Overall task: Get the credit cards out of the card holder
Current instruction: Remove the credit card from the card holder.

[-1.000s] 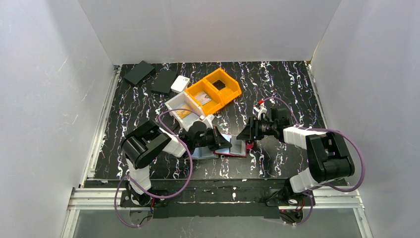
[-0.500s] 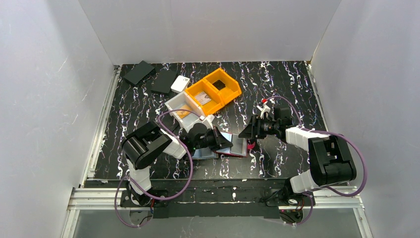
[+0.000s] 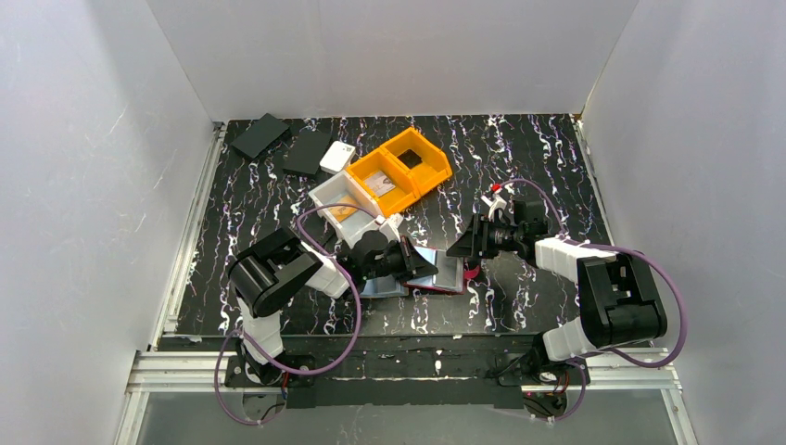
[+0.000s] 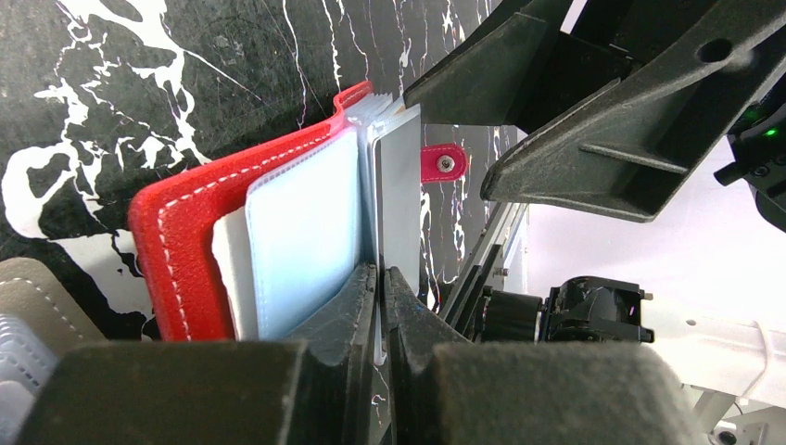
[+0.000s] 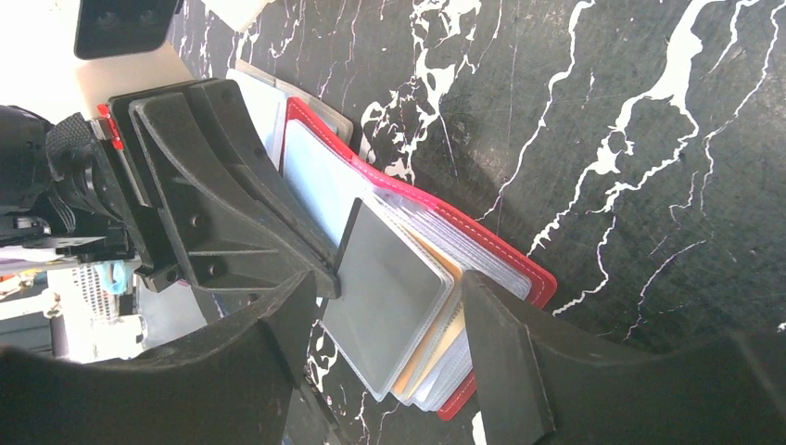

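The red card holder lies open on the black marbled table between the two arms. In the left wrist view its red cover holds a light blue sleeve and a grey card in a clear sleeve. My left gripper is shut on the edge of that grey sleeve; it also shows in the top view. In the right wrist view the grey sleeve is lifted over an orange card. My right gripper is open, its fingers either side of the fanned sleeves, touching nothing.
A second, grey-beige card holder with clear sleeves lies open under the left wrist. A white bin and two orange bins stand behind it. Two black cases and a small white box lie at the back left.
The right gripper has shifted slightly up and to the right, away from the holder. The left gripper keeps its pinch on the grey sleeve and has hardly moved.
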Tool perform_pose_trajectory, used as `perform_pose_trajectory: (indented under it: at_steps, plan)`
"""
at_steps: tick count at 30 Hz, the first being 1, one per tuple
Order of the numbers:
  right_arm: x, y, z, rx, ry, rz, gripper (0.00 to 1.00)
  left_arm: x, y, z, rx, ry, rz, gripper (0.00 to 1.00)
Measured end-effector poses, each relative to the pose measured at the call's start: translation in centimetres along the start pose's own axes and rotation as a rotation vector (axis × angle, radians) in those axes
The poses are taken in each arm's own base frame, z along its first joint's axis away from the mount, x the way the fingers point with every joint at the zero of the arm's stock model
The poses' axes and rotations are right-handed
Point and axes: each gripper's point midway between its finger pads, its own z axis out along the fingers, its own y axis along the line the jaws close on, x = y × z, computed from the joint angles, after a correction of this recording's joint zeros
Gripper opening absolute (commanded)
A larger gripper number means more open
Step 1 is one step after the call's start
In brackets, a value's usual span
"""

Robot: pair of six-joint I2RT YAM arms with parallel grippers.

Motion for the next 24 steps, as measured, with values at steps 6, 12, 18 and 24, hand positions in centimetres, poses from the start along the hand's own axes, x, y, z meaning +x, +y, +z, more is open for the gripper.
perform_pose_trajectory:
  at_steps: [6,12,18,24]
  plan:
    - [-0.2,0.4,-0.2,-0.012,-0.012,-0.002,0.61,0.1,0.2,0.1,-0.006,0.002,-0.01,0.0]
    - [-0.8,1.4,-0.7,-0.041,-0.038,-0.031,0.59,0.3,0.7,0.3,-0.018,0.006,-0.029,0.0]
    - [-0.9,1.2,-0.5,-0.045,-0.038,-0.018,0.58,0.4,0.4,0.4,-0.011,0.013,-0.026,0.03]
    - [-0.6,0.9,-0.2,-0.043,-0.026,-0.001,0.57,0.7,0.6,0.4,-0.015,0.027,-0.032,0.09]
